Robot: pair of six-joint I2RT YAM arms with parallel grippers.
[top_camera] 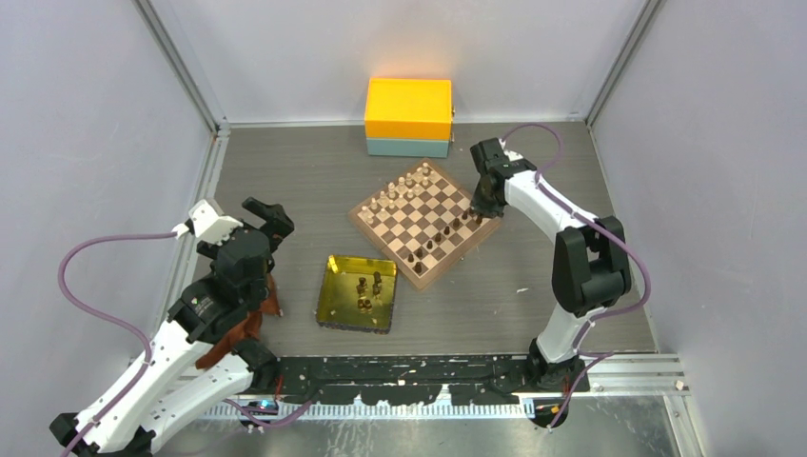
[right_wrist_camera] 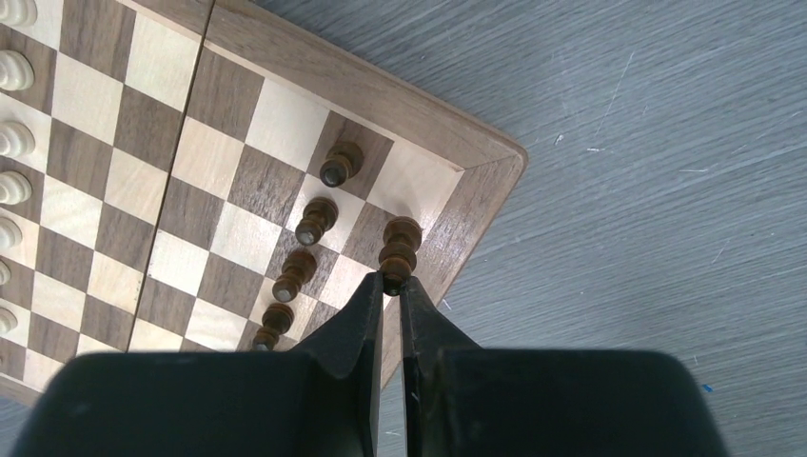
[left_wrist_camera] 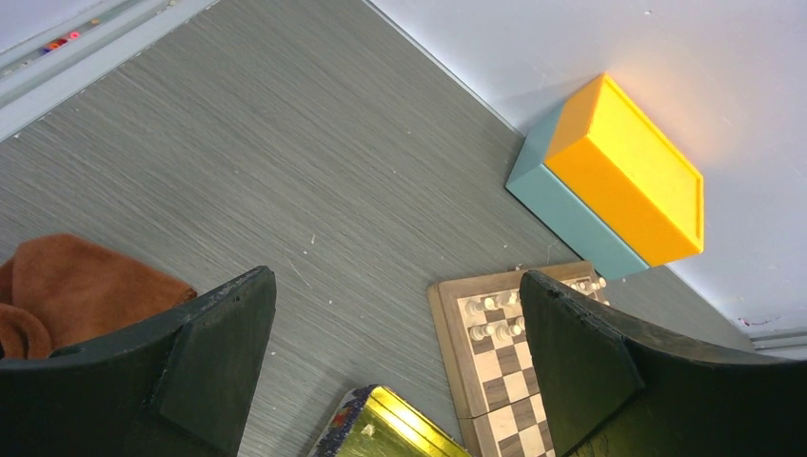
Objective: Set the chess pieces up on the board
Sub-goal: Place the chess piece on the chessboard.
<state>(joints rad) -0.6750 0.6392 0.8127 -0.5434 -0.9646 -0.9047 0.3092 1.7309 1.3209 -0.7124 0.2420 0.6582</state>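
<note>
The board [top_camera: 362,217] lies tilted at mid-table, with pale chessmen [top_camera: 400,190] along its far-left side. Dark-brown chess pieces [top_camera: 433,246] stand along its near-right side, and a few more lie in the gold tray [top_camera: 328,286]. My right gripper [right_wrist_camera: 392,284] is shut on the top of one dark piece [right_wrist_camera: 400,246], over an edge square by the board's [right_wrist_camera: 447,152] right corner, next to a row of dark pawns [right_wrist_camera: 315,220]. I cannot tell if its base touches the square. My left gripper [left_wrist_camera: 395,286] hangs open and empty left of the tray, above bare table.
An orange box on a teal base [top_camera: 408,116] stands against the back wall behind the board. A rust-brown cloth [top_camera: 249,324] lies under the left arm. Grey walls close in both sides. The tray's corner [left_wrist_camera: 390,424] shows below my left fingers.
</note>
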